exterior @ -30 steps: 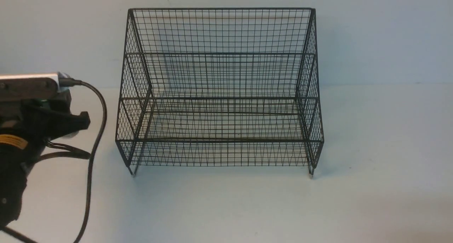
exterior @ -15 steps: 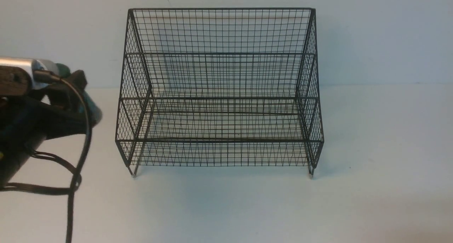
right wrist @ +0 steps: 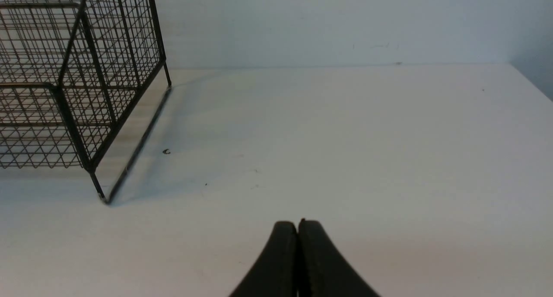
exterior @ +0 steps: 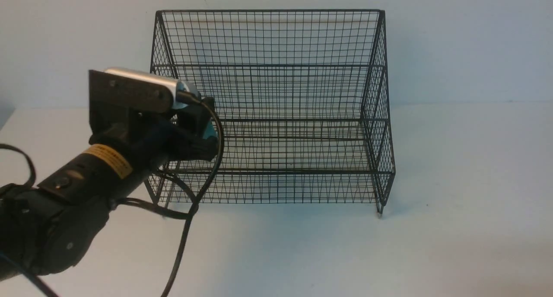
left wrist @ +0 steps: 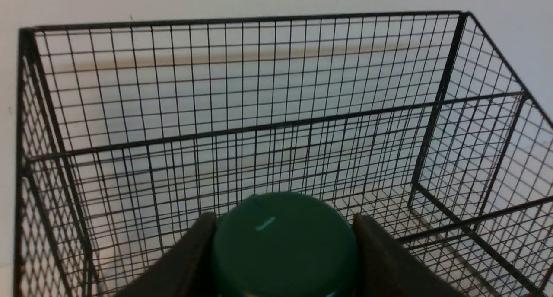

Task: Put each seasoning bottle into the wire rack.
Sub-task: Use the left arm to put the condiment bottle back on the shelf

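The seasoning bottle (exterior: pixel 210 132) shows only a sliver of teal label in the front view, behind my left gripper (exterior: pixel 202 135). From the left wrist its dark green cap (left wrist: pixel 285 245) fills the space between the two fingers (left wrist: pixel 190 258), which press on its sides: my left gripper (left wrist: pixel 284 219) is shut on it. Bottle and gripper hang off the table at the left front of the black wire rack (exterior: pixel 276 170), level with its middle tier. The rack's shelves (left wrist: pixel 259 128) hold nothing. My right gripper (right wrist: pixel 298 224) is shut and empty, low over the table to the right of the rack (right wrist: pixel 65 89).
The rack stands against the pale back wall on a white table (exterior: pixel 453 180). A black cable (exterior: pixel 190 219) loops down from the left wrist in front of the rack's left foot. The table's right edge (right wrist: pixel 529 83) shows from the right wrist.
My left arm has swung from the far left edge over to the rack's left front, carrying the bottle with it. The rack has not moved.
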You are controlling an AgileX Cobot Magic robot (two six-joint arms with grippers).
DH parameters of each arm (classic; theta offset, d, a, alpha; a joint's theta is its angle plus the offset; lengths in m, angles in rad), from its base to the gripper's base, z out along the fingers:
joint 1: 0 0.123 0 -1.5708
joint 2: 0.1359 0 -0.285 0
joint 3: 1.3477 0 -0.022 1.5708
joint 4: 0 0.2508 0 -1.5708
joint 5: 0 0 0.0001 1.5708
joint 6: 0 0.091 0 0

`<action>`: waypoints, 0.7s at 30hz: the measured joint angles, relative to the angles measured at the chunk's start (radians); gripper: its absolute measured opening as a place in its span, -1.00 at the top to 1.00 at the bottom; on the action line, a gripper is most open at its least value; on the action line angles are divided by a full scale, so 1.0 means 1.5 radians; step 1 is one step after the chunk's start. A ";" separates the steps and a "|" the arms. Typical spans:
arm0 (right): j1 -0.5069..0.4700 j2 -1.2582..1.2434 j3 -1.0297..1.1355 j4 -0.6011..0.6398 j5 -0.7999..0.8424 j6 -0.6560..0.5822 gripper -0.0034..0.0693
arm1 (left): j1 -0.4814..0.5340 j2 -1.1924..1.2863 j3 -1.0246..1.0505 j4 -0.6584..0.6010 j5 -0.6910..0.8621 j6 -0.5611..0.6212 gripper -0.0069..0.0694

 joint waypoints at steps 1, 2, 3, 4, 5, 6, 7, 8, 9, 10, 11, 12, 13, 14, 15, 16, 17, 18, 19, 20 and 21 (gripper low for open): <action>0.000 0.000 0.000 0.000 0.000 0.000 0.95 | 0.000 0.014 -0.007 0.000 -0.008 0.000 -0.06; 0.000 0.000 0.000 0.000 0.000 0.000 0.95 | 0.000 0.027 -0.012 0.000 -0.020 0.000 -0.06; 0.000 0.000 0.000 0.000 0.000 0.000 0.95 | 0.000 0.032 -0.015 0.000 -0.025 0.000 -0.06; 0.000 0.000 0.000 0.000 0.000 0.000 0.95 | 0.000 0.049 -0.022 0.000 -0.040 0.000 -0.06; 0.000 0.000 0.000 0.000 0.000 0.000 0.95 | 0.000 0.058 -0.025 0.000 -0.049 0.000 -0.06; 0.000 0.000 0.000 0.000 0.000 0.000 0.95 | 0.000 0.075 -0.029 0.000 -0.054 0.000 -0.06; 0.000 0.000 0.000 0.000 0.000 0.000 0.95 | 0.000 0.087 -0.032 0.000 -0.056 0.000 -0.06; 0.000 0.000 0.000 0.000 0.000 0.000 0.95 | 0.000 0.089 -0.033 0.000 -0.056 0.000 -0.06; 0.000 0.000 0.000 0.000 0.000 0.000 0.95 | 0.000 0.106 -0.035 0.000 -0.056 0.000 -0.06; 0.000 0.000 0.000 0.000 0.000 0.000 0.95 | 0.000 0.111 -0.035 0.000 -0.056 0.000 -0.06; 0.000 0.000 0.000 0.000 0.000 0.000 0.95 | 0.000 0.127 -0.035 0.000 -0.056 0.000 -0.06; 0.000 0.000 0.000 0.000 0.000 0.000 0.95 | 0.000 0.136 -0.035 0.000 -0.056 0.000 -0.06; 0.000 0.000 0.000 0.000 0.000 0.000 0.95 | 0.000 0.144 -0.035 0.000 -0.056 0.000 -0.06; 0.000 0.000 0.000 0.000 0.000 0.000 0.95 | 0.000 0.150 -0.035 0.000 -0.056 0.000 -0.06; 0.000 0.000 0.000 0.000 0.000 0.000 0.95 | 0.000 0.152 -0.035 0.000 -0.056 0.000 -0.06; 0.000 0.000 0.000 0.000 0.000 0.000 0.95 | 0.000 0.159 -0.035 0.000 -0.056 0.000 -0.06; 0.000 0.000 0.000 0.000 0.000 0.000 0.95 | 0.000 0.165 -0.035 0.000 -0.056 0.000 -0.06; 0.000 0.000 0.000 0.000 0.000 0.000 0.95 | 0.000 0.169 -0.035 0.001 -0.056 0.000 -0.06; 0.000 0.000 0.000 0.000 0.000 0.000 0.95 | 0.000 0.173 -0.035 0.003 -0.056 0.000 -0.06; 0.000 0.000 0.000 0.000 0.000 0.000 0.95 | -0.001 0.180 -0.036 0.003 -0.056 0.000 -0.06; 0.000 0.000 0.000 0.000 0.000 0.000 0.95 | -0.001 0.184 -0.037 0.003 -0.056 0.000 -0.06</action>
